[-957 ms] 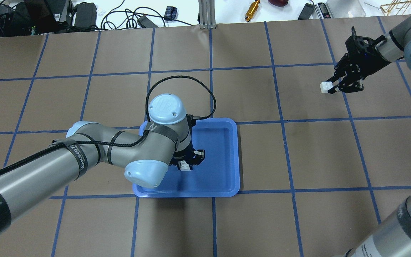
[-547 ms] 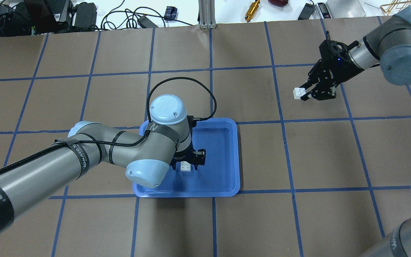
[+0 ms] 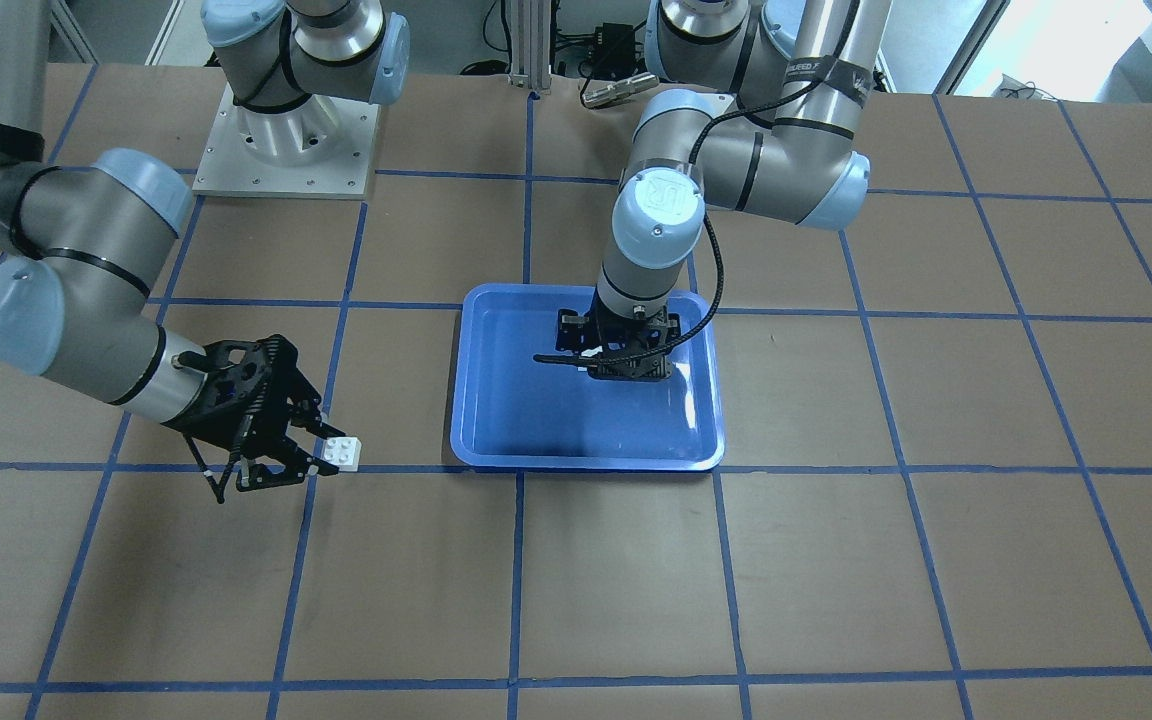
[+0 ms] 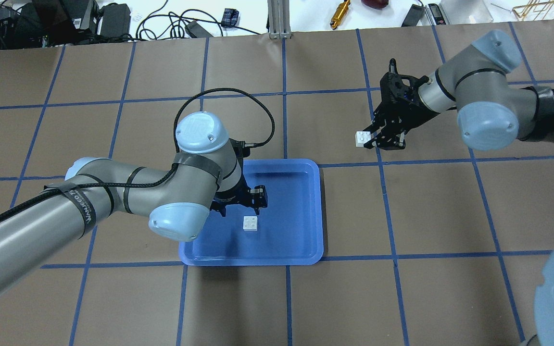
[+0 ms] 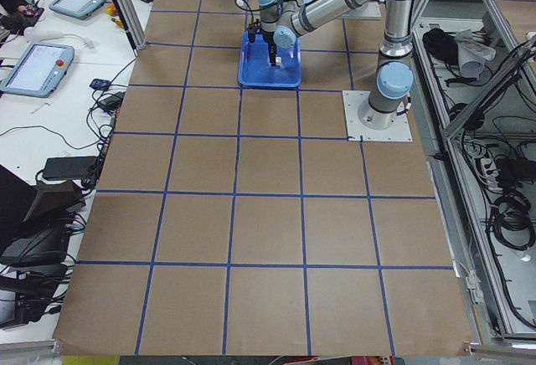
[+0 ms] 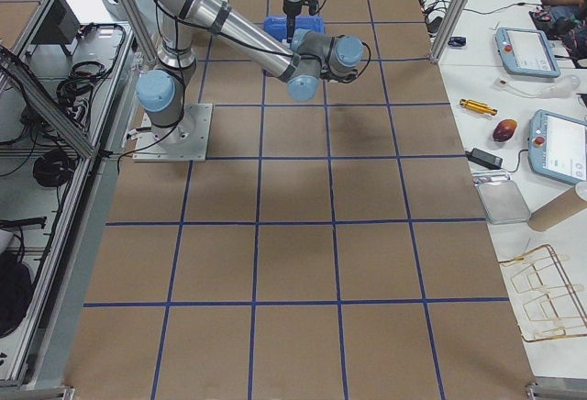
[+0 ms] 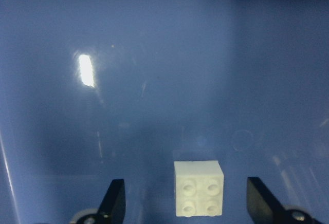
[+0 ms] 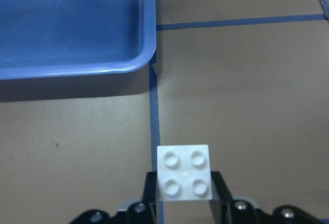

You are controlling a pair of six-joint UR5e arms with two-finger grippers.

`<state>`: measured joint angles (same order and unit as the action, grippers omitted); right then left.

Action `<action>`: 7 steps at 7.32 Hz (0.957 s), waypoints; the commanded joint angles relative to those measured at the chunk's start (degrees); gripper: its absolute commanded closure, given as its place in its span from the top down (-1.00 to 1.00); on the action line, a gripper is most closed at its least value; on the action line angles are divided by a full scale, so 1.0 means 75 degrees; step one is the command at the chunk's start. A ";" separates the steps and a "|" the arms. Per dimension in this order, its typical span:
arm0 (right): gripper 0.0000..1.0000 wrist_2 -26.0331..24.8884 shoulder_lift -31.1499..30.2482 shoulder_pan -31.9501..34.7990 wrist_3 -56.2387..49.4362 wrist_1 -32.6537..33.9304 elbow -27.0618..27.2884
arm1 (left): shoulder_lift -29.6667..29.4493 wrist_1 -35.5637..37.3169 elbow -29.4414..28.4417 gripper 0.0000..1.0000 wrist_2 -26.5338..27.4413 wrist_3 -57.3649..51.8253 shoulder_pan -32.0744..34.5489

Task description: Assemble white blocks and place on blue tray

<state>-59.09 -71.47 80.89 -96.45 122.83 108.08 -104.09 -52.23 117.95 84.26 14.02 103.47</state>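
Holding one white block over the bench; its twin sits in the tray.

Blue tray [image 4: 306, 211]: glossy plastic, shallow, rounded corners, raised rim, lamp glare on its floor; lies about mid-bench on the brown paper cover [image 4: 402, 298] gridded with blue tape. Inside it, one loose block [image 4: 250, 223]: matte white, square, four round studs up, flat on the tray floor toward the robot's edge. Left gripper [image 4: 238, 202] over the tray, jaws spread wide, nothing in them; wrist view shows a black fingertip each side of the loose block, a gap on both sides. Right gripper [image 4: 375, 142] toward the bench's right end and far edge, a short way from the tray, pinching the held block [image 4: 362, 139], same white four-stud shape, studs up, over a tape line.
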 commanded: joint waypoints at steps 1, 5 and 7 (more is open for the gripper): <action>-1.00 -0.0008 -0.0417 0.0742 0.1322 0.1162 0.0669 | 0.0307 -0.0137 0.0035 0.84 -0.0593 -0.0100 -0.0459; -1.00 -0.0148 -0.0478 0.1728 0.2638 0.2567 0.1349 | 0.0542 -0.0454 0.0537 0.19 -0.0747 -0.0838 -0.0975; -1.00 -0.0288 -0.0490 0.2092 0.3086 0.2724 0.1398 | 0.0613 -0.0466 0.0585 -0.94 -0.0758 -0.0838 -0.0976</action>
<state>-60.47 -75.16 94.74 -75.27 141.99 118.19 -99.78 -55.68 121.97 78.69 7.78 96.26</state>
